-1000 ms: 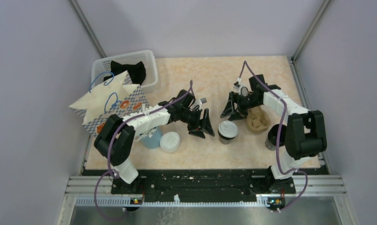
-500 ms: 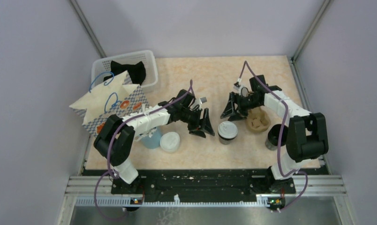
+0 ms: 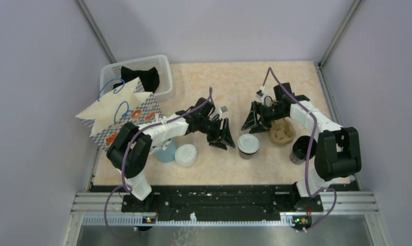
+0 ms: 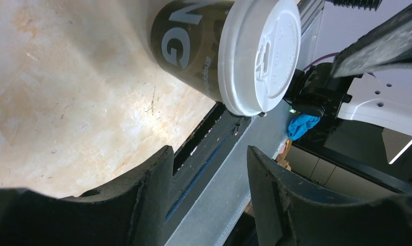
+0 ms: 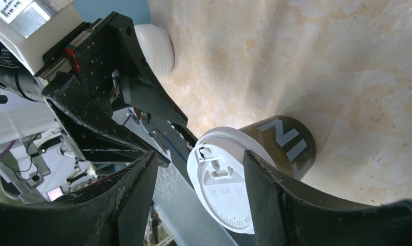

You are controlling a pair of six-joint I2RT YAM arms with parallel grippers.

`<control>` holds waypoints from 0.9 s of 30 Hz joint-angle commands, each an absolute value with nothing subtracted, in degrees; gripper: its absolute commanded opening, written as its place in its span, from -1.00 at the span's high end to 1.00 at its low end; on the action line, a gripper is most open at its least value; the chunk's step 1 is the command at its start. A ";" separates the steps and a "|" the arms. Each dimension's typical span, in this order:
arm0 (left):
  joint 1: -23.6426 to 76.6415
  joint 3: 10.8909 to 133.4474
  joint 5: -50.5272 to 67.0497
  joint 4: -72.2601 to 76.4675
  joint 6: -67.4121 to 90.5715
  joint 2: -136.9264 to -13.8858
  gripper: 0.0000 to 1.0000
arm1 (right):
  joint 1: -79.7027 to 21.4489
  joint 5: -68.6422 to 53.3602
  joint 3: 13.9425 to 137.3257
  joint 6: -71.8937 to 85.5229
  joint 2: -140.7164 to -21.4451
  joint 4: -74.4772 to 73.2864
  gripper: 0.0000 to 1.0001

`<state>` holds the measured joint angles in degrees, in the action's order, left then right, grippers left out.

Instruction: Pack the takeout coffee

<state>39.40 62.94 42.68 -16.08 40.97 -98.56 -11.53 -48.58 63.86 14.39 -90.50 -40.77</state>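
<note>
**Q:** Where is the takeout coffee (image 3: 248, 144)?
**A:** It stands upright on the table (image 3: 234, 87) with its lid fitted, between the two arms. A brown cup carrier (image 3: 282, 134) sits just beside it to the right.
**Q:** Left gripper (image 3: 223, 139)?
**A:** The fingers are apart with nothing between them. It sits just left of the cup and clear of it.
**Q:** Right gripper (image 3: 253, 123)?
**A:** The fingers are spread and hold nothing. It is just behind the cup. I cannot tell from these angles whether a tip grazes the lid.

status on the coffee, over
Left gripper open, empty. Right gripper open, empty. Takeout coffee upright, lidded, between them, ungripped. Nothing blocking.
</note>
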 commanded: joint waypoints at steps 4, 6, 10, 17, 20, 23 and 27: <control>38.15 65.22 45.48 -9.78 43.36 -99.94 -0.16 | -12.48 -49.91 63.00 14.64 -86.60 -40.82 -0.24; 37.98 65.13 47.02 -7.44 44.87 -100.58 -0.25 | -12.47 -49.88 62.95 14.84 -86.18 -41.03 -0.24; 37.97 65.13 48.89 -3.03 48.29 -102.38 -0.34 | -12.48 -49.03 63.23 15.23 -85.41 -41.29 -0.24; 37.97 68.11 50.45 -0.43 50.24 -106.10 -0.32 | -10.62 -30.79 64.02 21.69 -81.33 -48.60 -0.34; 38.01 70.18 50.35 -0.47 49.59 -107.70 -0.41 | -10.52 -31.47 61.34 24.29 -77.70 -48.24 -0.44; 38.05 71.32 50.05 -0.77 49.30 -109.50 -0.39 | -10.54 -31.11 59.11 27.36 -76.00 -49.54 -0.42; 38.10 74.17 49.52 -3.48 47.26 -111.43 -0.34 | -10.90 -29.25 56.96 32.13 -72.84 -50.35 -0.42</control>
<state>38.02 70.52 49.04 -3.44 49.50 -109.34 -10.70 -31.92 58.87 26.02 -76.09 -48.73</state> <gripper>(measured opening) 0.679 0.709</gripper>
